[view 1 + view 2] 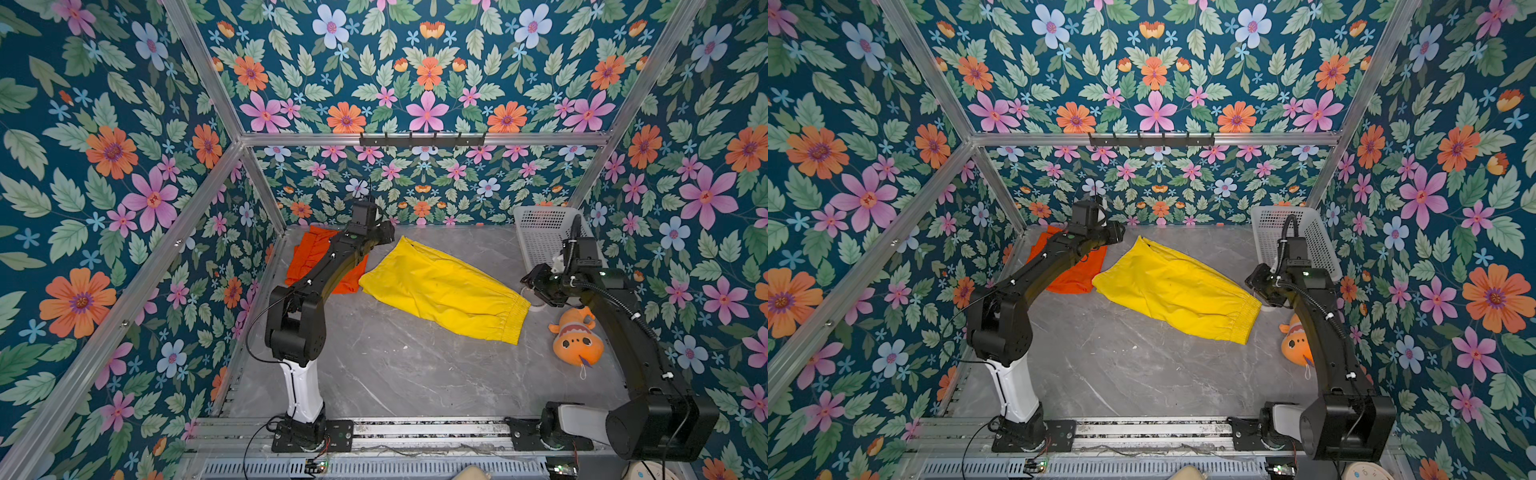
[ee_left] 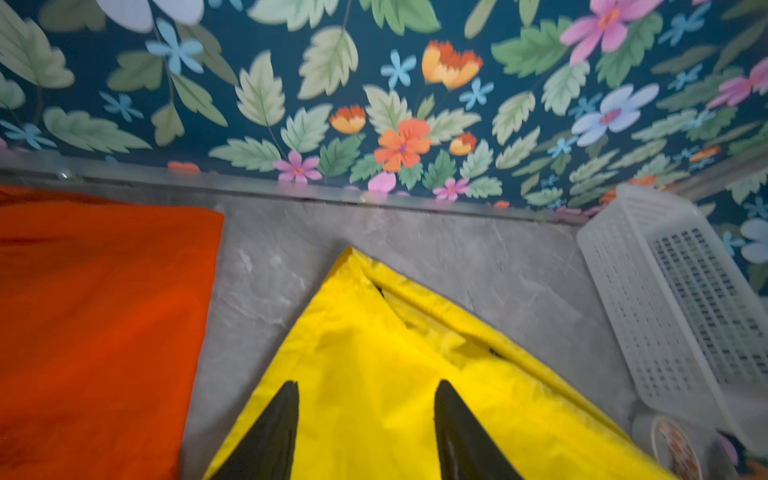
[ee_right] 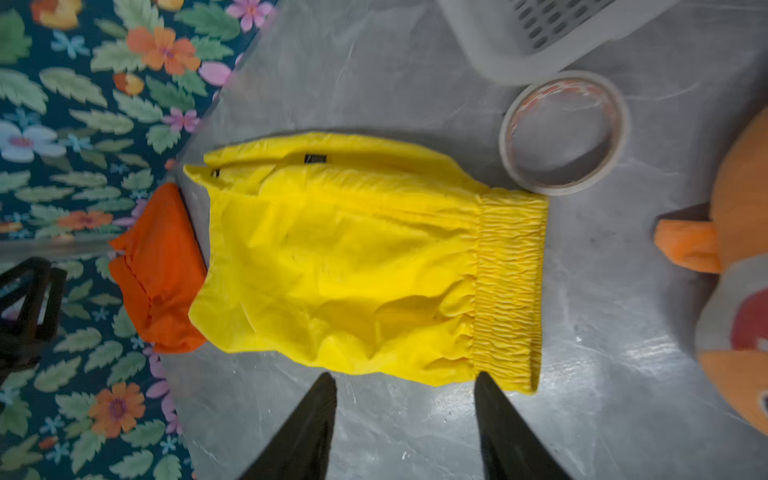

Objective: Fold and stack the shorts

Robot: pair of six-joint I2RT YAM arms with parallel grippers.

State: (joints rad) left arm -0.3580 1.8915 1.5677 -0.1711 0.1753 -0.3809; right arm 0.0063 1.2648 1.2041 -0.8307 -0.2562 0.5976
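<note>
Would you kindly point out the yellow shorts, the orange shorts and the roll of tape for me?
yellow shorts [image 1: 436, 286], in a top view, middle of the folded fabric.
orange shorts [image 2: 95, 311], left wrist view, flat fabric panel.
roll of tape [image 3: 557, 188], right wrist view, band of its ring.

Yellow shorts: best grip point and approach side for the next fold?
Likely the elastic waistband of the yellow shorts, approached from the right by the right end effector. That band is ruched, lies flat at the end nearest it, and is clear of the orange shorts.
</note>
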